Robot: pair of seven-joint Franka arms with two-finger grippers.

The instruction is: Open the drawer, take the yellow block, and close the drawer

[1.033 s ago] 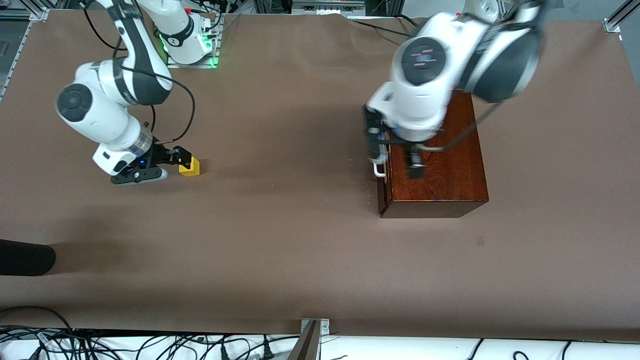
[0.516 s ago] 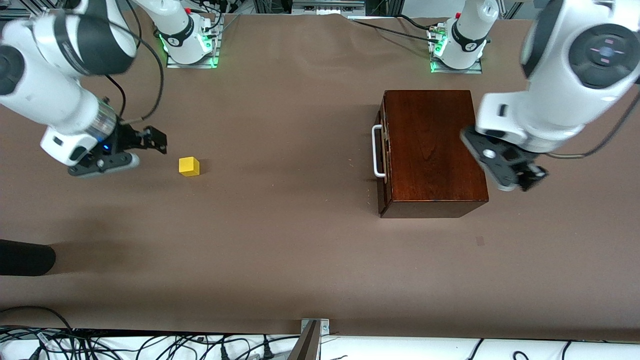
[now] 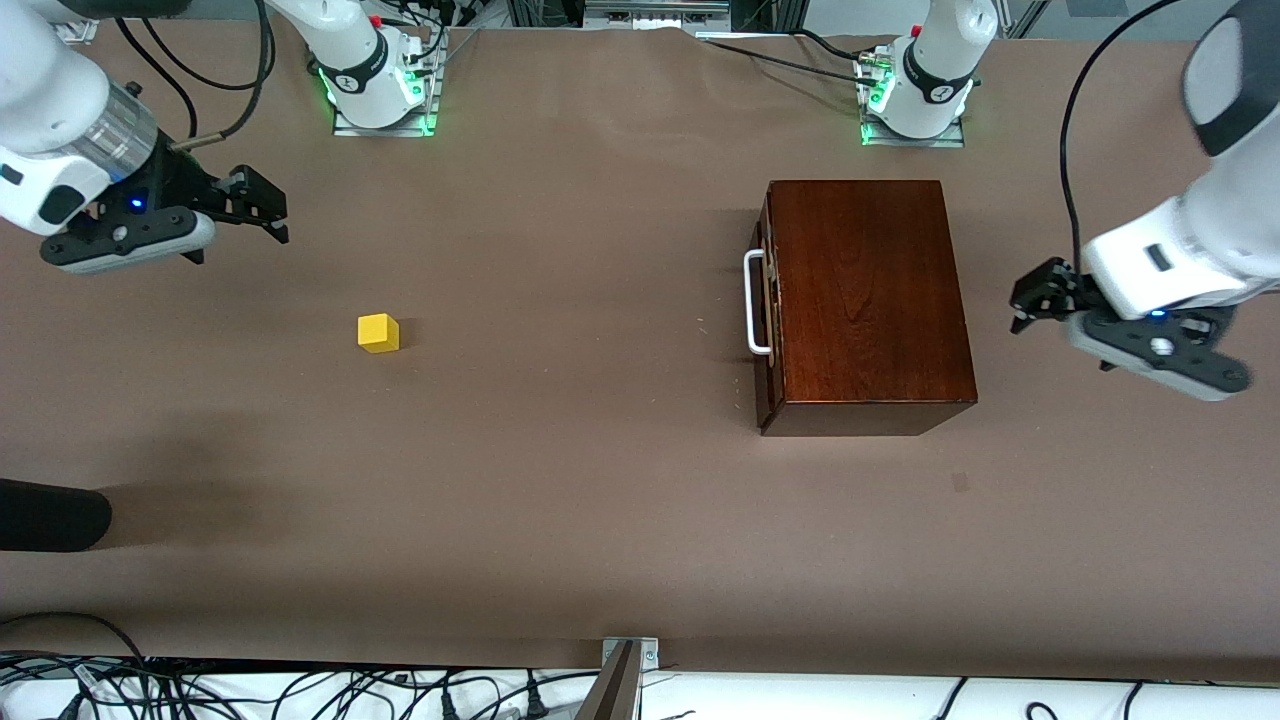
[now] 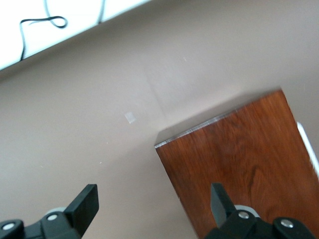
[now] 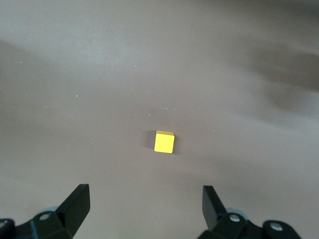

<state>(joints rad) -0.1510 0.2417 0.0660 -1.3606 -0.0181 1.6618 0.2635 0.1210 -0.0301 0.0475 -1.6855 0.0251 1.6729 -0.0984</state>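
Observation:
The yellow block [image 3: 378, 333] lies alone on the brown table toward the right arm's end; it also shows in the right wrist view [image 5: 164, 142]. My right gripper [image 3: 275, 215] [image 5: 144, 199] is open and empty, up in the air and apart from the block. The dark mahogany box [image 3: 862, 300] stands toward the left arm's end with its drawer [image 3: 766, 310] shut flush and its white handle [image 3: 757, 303] facing the block. My left gripper [image 3: 1030, 302] [image 4: 152, 201] is open and empty, beside the box [image 4: 239, 164] at the end away from the handle.
Both arm bases [image 3: 375, 70] [image 3: 915, 85] stand along the table's edge farthest from the front camera. A dark object [image 3: 50, 515] juts in at the right arm's end, nearer the front camera. Cables [image 3: 300, 695] lie off the table's front edge.
My right gripper rose away from the yellow block toward its end of the table. My left gripper left the drawer handle, crossed over the box and now hangs beside it.

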